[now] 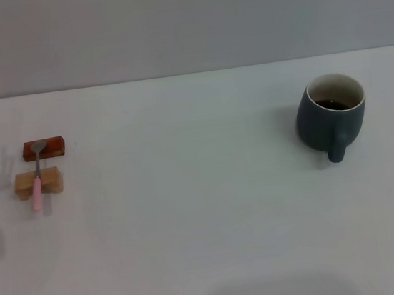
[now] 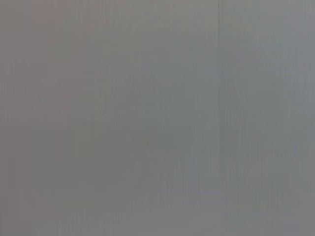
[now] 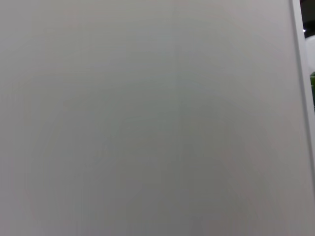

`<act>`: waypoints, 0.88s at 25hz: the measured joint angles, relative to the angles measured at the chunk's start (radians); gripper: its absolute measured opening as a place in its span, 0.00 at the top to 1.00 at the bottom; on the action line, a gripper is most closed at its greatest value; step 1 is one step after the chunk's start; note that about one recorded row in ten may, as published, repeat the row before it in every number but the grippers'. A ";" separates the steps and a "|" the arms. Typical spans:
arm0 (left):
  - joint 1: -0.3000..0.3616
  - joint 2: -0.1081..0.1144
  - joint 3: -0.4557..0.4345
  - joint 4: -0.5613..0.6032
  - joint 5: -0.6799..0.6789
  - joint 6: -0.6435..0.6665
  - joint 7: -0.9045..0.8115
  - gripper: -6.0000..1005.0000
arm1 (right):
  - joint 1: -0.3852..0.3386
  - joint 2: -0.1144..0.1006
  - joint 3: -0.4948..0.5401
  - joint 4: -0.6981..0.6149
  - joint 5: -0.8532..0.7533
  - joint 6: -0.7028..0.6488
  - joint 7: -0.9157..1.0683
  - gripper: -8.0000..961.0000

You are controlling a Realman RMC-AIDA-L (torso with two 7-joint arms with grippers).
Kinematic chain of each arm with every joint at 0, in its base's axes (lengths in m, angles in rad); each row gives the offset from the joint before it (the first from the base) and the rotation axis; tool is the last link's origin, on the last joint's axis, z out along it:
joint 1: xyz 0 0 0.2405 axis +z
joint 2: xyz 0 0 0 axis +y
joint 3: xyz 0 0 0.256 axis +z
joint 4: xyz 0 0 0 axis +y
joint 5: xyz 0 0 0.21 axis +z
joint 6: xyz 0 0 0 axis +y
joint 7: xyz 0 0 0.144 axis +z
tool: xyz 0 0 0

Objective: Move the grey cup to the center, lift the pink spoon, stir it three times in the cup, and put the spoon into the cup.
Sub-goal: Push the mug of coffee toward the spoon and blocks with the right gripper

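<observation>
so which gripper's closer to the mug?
Cannot tell: neither gripper is in view. The mug sits on the robot's right side of the table, so the right arm is probably closer.

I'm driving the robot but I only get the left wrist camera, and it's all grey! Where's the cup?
Observer: The grey cup stands on the table's right side in the head view, handle toward the robot.
Operator: Is anything in it?
Observer: Yes, dark liquid.
Operator: And the spoon?
Observer: The pink spoon is far left, lying across a tan wooden block, its bowl on an orange-red block.
Operator: Are the grippers close?
Observer: No gripper shows in any view.
</observation>
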 joint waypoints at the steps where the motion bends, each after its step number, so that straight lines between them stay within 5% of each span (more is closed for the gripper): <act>1: 0.000 0.000 0.000 0.000 0.000 0.001 0.000 0.19 | 0.003 -0.002 0.005 0.002 0.000 0.015 0.003 0.99; 9: -0.007 0.000 0.003 0.002 0.000 0.002 0.000 0.19 | 0.123 -0.044 0.014 -0.025 0.000 0.239 0.005 0.98; 22: -0.015 0.001 0.008 -0.005 0.000 0.000 0.000 0.19 | 0.212 -0.048 -0.052 -0.023 -0.003 0.247 -0.007 0.97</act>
